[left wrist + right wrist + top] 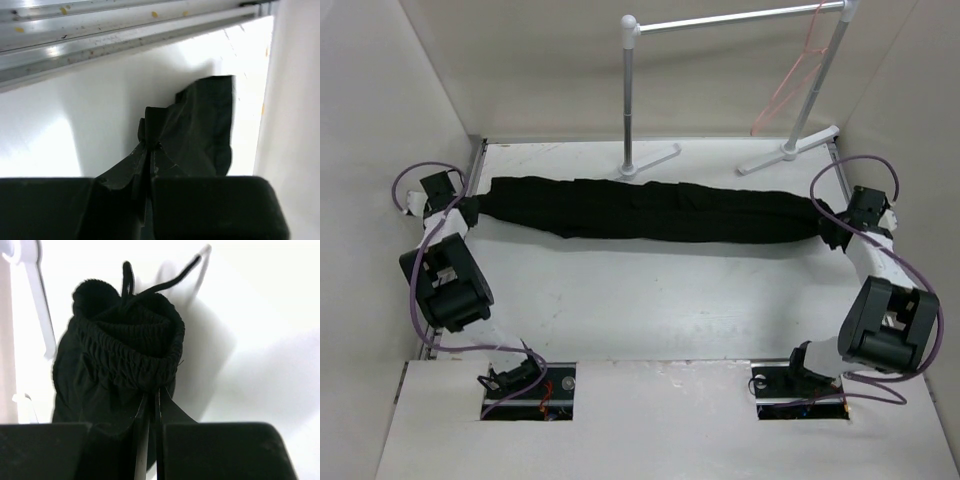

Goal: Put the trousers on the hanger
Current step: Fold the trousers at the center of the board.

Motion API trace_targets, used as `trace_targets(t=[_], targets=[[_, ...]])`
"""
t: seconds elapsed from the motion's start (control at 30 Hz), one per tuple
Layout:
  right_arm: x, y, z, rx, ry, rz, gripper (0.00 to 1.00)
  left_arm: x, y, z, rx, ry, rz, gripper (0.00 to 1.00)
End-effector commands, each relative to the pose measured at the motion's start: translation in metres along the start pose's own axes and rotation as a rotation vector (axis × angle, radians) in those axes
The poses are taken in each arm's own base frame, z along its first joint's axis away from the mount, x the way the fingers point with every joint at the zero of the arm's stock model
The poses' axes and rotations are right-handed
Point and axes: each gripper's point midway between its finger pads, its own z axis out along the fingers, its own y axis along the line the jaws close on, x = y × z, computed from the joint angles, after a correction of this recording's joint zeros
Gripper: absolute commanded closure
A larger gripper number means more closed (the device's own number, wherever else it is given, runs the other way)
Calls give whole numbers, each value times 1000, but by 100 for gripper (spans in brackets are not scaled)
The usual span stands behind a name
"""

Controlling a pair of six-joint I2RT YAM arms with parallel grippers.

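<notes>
Bright even light; wrist cams glare-washed, bg blurry.

The white table (650, 300) carries the black trousers (650, 210) laid lengthwise, the rack (629, 100) standing behind.

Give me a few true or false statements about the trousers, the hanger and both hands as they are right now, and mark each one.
1. The trousers lie stretched in a long bundle across the table. True.
2. The hanger lies flat on the table beside the trousers. False: it hangs from the rack at the far right.
3. The right hand is shut on the waistband end of the trousers. True.
4. The left hand is open and clear of the fabric. False: it is shut on the trousers' other end.
</notes>
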Motion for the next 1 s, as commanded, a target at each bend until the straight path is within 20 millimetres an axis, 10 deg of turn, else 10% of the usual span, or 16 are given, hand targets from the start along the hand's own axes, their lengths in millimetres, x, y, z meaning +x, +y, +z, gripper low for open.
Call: trace_targets(t=[0.0,0.43,0.53,0.73,0.97], targets=[[-34,-39,-16,120,-146,77,98,-60,7,-36,-64,-205,61,100],[16,-132,-56,223,-87,220,98,-54,157,-118,-532,-279,213,99],[18,-142,-71,228,-109,230,97,-43,162,-127,-564,-285,256,93],[15,-122,-77,189,-112,115,30,-49,117,-141,-437,-335,254,36],[-28,-67,-129,104,-287,-6,15,-62,-2,-204,-145,-487,350,19]])
